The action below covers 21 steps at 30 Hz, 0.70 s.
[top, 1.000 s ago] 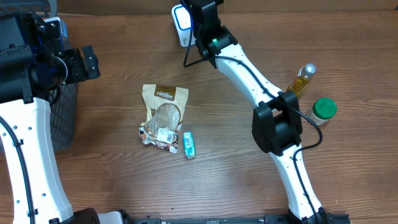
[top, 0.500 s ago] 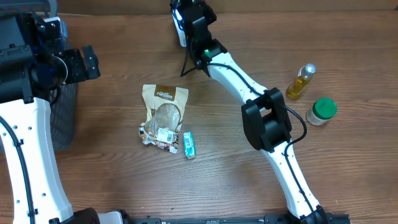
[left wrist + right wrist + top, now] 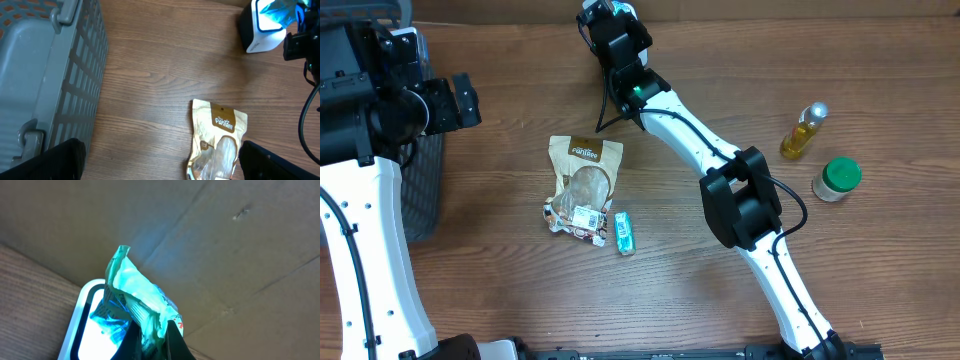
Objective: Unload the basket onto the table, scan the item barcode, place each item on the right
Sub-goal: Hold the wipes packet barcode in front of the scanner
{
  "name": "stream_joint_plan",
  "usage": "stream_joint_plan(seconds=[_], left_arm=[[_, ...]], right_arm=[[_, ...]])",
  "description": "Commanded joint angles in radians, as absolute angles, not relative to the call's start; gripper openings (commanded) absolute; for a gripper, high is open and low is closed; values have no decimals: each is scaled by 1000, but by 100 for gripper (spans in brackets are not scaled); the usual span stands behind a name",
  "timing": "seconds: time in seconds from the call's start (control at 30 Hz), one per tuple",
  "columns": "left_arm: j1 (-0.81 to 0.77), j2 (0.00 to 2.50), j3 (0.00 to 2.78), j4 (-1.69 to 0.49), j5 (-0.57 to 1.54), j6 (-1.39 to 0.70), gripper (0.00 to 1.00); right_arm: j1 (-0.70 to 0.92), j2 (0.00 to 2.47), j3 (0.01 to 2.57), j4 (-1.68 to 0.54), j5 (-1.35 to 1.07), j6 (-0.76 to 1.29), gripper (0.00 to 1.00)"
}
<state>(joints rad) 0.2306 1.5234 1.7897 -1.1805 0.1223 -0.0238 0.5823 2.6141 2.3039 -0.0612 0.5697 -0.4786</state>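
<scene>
Right gripper point(image 3: 150, 340) shifted left, clamping one teal packet point(image 3: 135, 292) at one scanner point(image 3: 260, 30) | left gripper point(image 3: 460, 100) agape | desk point(image 3: 500, 300): one pouch point(image 3: 582, 185), one green pack point(image 3: 624, 232), one bottle point(image 3: 802, 130), one jar point(image 3: 837, 178)

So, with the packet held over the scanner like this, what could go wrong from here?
1. The teal packet is crumpled and pinched only at its lower end by the right gripper. On a creased face its barcode may not read at the scanner.
2. The arm's loose black cable hangs well above the tan pouch but might drag it if the arm goes lower.
</scene>
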Motion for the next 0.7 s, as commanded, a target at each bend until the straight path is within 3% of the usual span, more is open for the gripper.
stream_joint_plan(seconds=[0.0, 0.3, 0.67], left_arm=[[228, 1525, 1801, -1177, 120, -30, 99], [228, 1525, 1801, -1177, 120, -30, 99], [228, 1525, 1801, -1177, 120, -30, 100]], right_arm=[[566, 2612, 2303, -25, 550, -477, 4], [513, 2612, 2303, 221, 528, -559, 4], [495, 2617, 2268, 154, 401, -521, 4]])
